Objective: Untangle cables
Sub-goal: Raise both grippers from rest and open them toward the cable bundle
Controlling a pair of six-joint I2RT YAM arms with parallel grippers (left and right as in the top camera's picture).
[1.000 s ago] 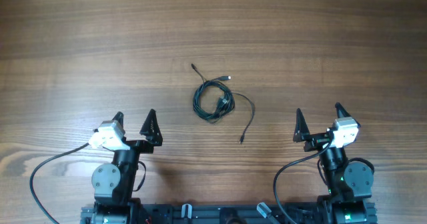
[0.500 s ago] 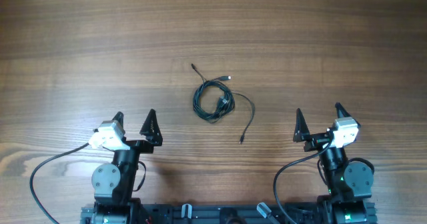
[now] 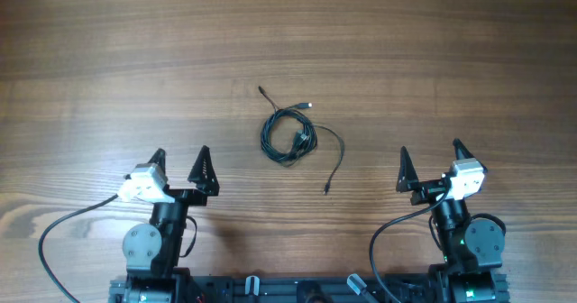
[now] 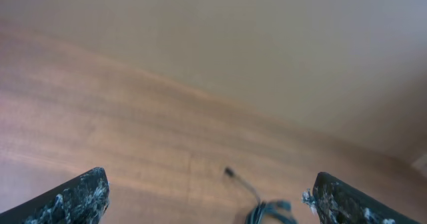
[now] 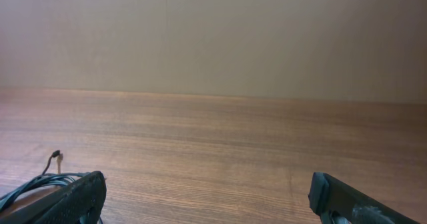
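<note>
The cables (image 3: 287,137) lie in a small dark coil at the middle of the wooden table (image 3: 451,50). Two short plug ends stick out at the coil's top. One longer tail (image 3: 335,163) curves down to the right. My left gripper (image 3: 179,153) stands open near the front edge, left of and below the coil, and holds nothing. My right gripper (image 3: 430,148) is open too, right of and below the coil, also holding nothing. In the blurred left wrist view the cables (image 4: 267,212) show low between the wide fingers of the gripper (image 4: 210,196). The right wrist view has the cables (image 5: 33,182) at far left, beside the gripper (image 5: 207,192).
Thicker black robot cables (image 3: 63,226) loop from each arm back to the bases at the front edge. A plain beige wall (image 5: 213,37) rises behind the table's far edge. Bare wood surrounds the coil on all sides.
My left gripper has edged slightly upward. The cables and the right arm have not moved.
</note>
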